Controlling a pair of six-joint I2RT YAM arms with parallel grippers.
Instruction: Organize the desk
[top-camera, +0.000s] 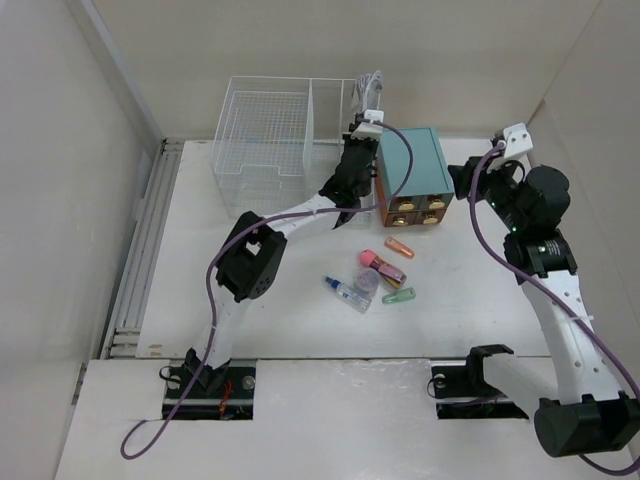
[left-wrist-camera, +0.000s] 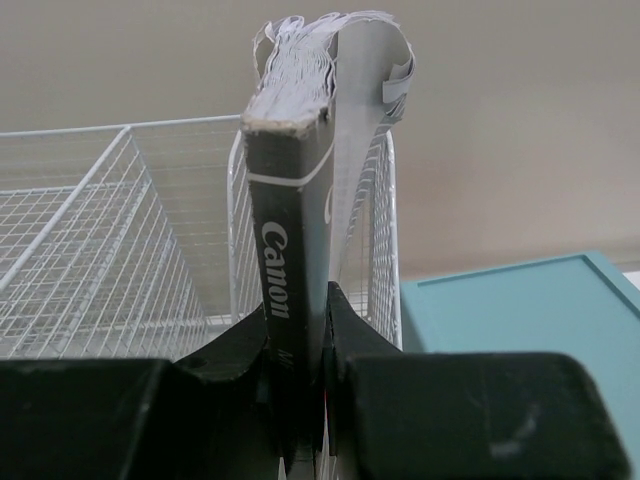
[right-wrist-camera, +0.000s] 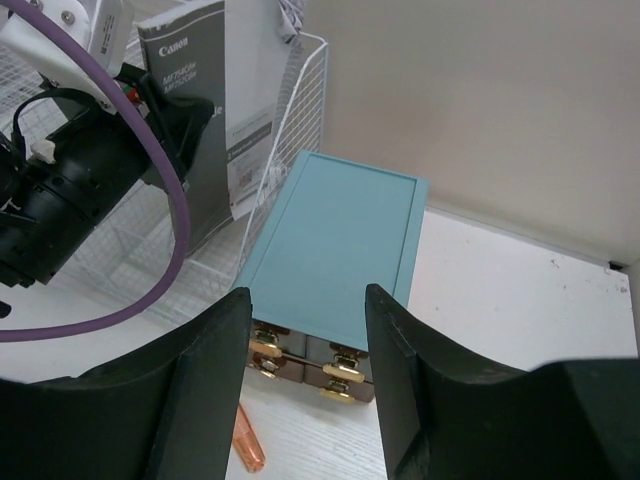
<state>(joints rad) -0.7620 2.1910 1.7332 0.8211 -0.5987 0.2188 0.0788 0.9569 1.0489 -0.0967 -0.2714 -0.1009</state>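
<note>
Tabletop (top-camera: 300, 340): white, matte, walled by pale panels, spread below both arms and bearing all items listed. Wire basket (top-camera: 265, 135): white, two compartments, at the far edge; nothing visible in the wide left compartment. Drawer box (top-camera: 412, 165): teal top, four brass-pulled fronts facing the arms, just right of the basket, drawers apparently shut. Canon manual (left-wrist-camera: 285, 260): dark spine, pages curling at the top, upright at the basket's narrow right compartment; whether already inside the wire or only above the rim, not determinable. Left claw (left-wrist-camera: 300, 335): clenched about halfway up the manual, spine pinched between both fingers. Right claw (right-wrist-camera: 308, 310): released, fingers apart, nothing between them, hanging to the right of the drawer box. Loose lot, mid-tabletop, in front of the drawer box and close together: orange pen-like stick (top-camera: 400, 246), pink piece (top-camera: 372, 261), blue-capped clear tube (top-camera: 345, 291), green piece (top-camera: 398, 296), small clear round item (top-camera: 367, 283); exact kinds too small to tell. Progress, by judgement: early; one item in the act of being filed into the basket, about five small items yet to be put away, probably into basket or drawers. Writing: "Canon" in white along the spine; "Canon" again at the head of the cover in the right wrist view, finer lines beneath not securely legible; no readable marks elsewhere.
</note>
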